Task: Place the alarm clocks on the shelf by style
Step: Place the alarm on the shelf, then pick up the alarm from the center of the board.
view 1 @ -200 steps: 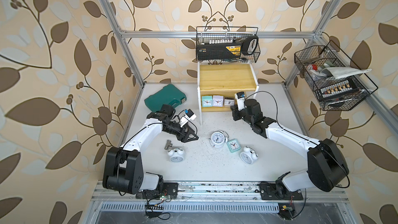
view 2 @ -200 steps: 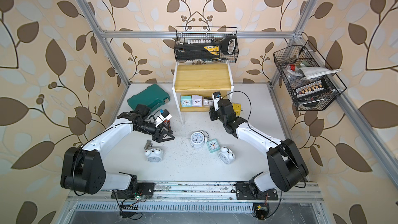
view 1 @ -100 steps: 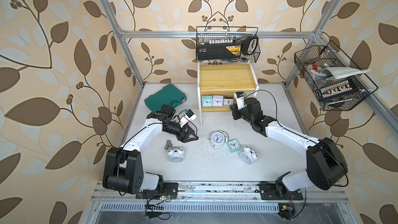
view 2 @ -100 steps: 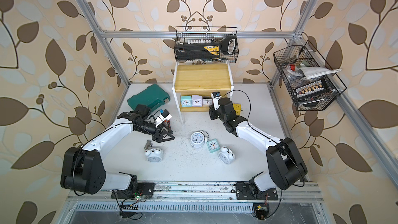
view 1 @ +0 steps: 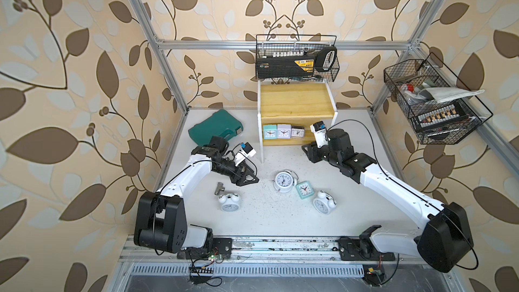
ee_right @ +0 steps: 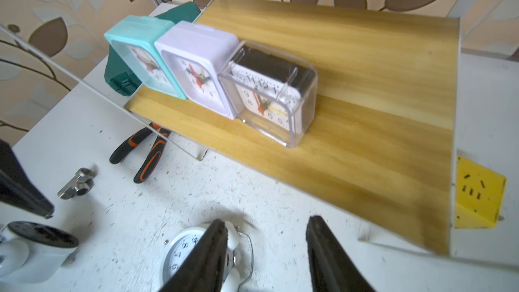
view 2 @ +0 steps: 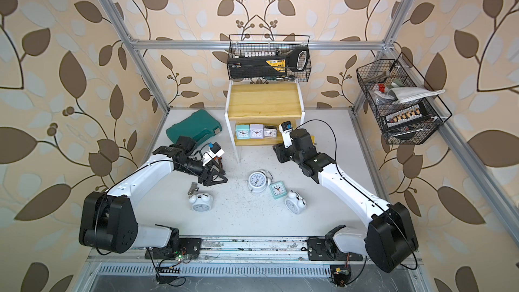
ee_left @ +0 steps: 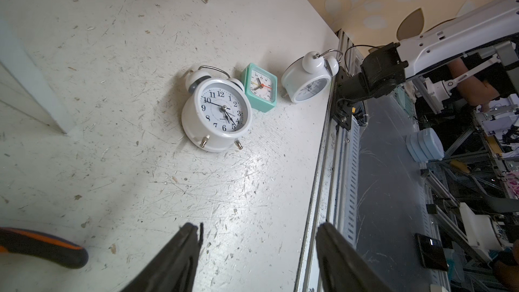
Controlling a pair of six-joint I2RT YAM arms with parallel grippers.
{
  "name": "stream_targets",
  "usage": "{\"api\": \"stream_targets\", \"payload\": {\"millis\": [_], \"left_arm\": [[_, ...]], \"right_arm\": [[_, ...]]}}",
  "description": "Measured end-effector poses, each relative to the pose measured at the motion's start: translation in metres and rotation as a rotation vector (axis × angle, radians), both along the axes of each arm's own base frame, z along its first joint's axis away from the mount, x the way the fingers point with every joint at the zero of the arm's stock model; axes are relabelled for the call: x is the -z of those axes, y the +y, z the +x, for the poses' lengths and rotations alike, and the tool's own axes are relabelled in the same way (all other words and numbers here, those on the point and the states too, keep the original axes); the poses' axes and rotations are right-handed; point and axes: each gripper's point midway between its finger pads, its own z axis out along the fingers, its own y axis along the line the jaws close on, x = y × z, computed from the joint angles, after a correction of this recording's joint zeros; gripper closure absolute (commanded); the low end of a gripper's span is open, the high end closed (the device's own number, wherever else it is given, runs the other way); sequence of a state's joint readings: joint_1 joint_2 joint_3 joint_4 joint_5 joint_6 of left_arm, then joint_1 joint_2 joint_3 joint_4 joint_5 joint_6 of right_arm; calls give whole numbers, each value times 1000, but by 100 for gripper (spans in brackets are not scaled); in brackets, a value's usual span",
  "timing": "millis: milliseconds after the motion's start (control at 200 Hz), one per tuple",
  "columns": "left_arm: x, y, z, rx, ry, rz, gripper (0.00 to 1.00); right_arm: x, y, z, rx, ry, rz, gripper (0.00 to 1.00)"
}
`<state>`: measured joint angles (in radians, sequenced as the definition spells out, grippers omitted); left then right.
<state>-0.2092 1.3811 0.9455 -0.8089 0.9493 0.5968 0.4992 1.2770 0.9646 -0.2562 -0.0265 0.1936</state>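
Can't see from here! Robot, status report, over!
Left gripper, right gripper open, empty. Three square clocks on shelf; teal clock, three bell clocks on table. Metal fitting near one.

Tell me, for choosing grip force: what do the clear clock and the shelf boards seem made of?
The clear clock looks like hard, glossy transparent plastic: its black inner part shows through and its edges catch highlights. The shelf boards look like light yellow wood, perhaps wood-look laminate: streaky grain, dull sheen.
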Motion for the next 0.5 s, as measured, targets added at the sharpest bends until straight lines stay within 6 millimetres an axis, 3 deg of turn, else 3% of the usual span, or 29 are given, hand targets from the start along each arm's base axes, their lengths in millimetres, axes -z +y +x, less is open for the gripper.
{"api": "stream_targets", "payload": {"millis": [110,275,500], "left_arm": [[0,0,0,0,0,0,31],[0,0,0,0,0,0,31],[0,0,0,0,0,0,31]], "right_arm": [[13,12,-25,-41,96,-36,36],[47,22,-64,-81,252,-125,27],[85,14,-84,-49,376,-222,20]]}}
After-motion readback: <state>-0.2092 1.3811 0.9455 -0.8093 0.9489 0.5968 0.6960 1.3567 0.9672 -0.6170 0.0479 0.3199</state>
